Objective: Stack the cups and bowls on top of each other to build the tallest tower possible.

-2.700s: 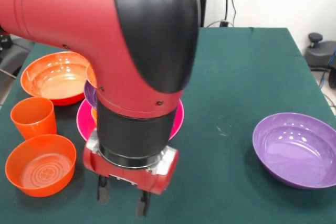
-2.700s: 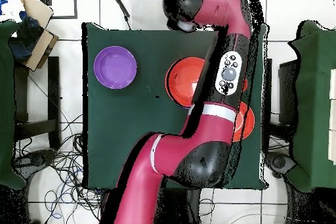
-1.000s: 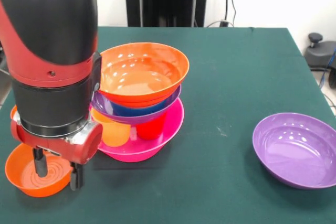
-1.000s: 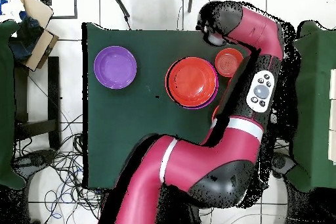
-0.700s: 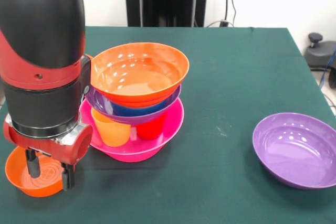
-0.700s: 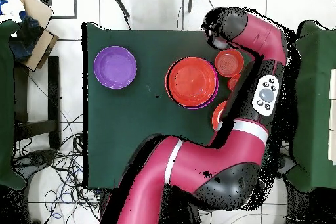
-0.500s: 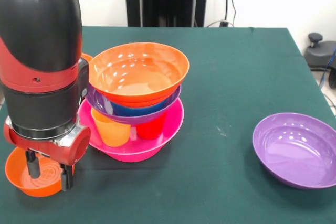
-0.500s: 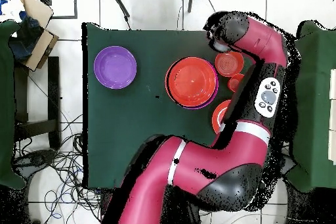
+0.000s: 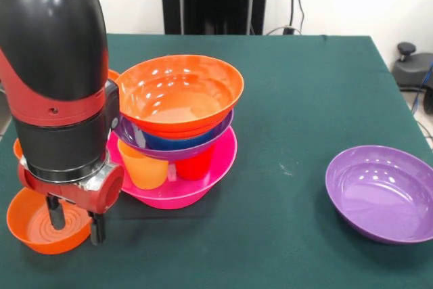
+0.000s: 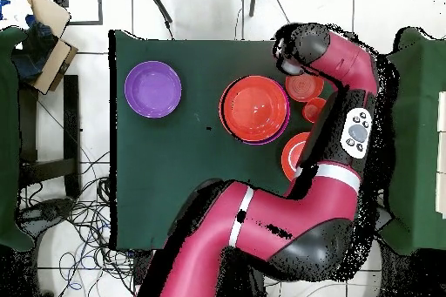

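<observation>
Right, small orange bowl [image 9: 47, 218] sits at the bench's near left, directly under my tool [image 9: 74, 223], whose prongs straddle its near-right rim, fully parted, gripping nothing yet. Tower [image 9: 177, 130] just right. Counting: two cups under it, one purple bowl [image 9: 382, 192] far right.

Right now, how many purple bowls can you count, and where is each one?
2. The lone purple bowl sits by itself on the table, apart from the tower. The stacked purple bowl is in the tower, under the blue bowl. The arm may hide others.
</observation>
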Robot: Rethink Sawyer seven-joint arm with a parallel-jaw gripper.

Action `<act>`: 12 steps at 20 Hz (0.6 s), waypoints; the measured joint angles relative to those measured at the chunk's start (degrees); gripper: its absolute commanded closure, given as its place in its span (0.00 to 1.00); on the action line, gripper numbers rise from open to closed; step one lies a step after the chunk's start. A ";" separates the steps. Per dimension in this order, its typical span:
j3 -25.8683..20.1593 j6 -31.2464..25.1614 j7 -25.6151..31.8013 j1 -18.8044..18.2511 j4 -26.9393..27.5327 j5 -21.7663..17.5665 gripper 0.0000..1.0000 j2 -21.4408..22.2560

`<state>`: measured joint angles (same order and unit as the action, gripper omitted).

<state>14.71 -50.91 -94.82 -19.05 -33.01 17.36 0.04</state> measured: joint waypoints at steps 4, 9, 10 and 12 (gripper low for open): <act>-2.04 1.33 0.00 -0.32 -1.27 -0.75 0.00 0.04; -3.15 3.03 0.00 -0.40 -1.98 -2.44 0.00 0.04; -3.43 3.49 0.00 -0.43 -2.08 -2.92 0.00 0.04; -3.88 3.97 0.00 -0.50 -2.17 -3.62 0.00 0.04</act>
<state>10.82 -46.94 -94.82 -19.55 -35.18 13.73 0.07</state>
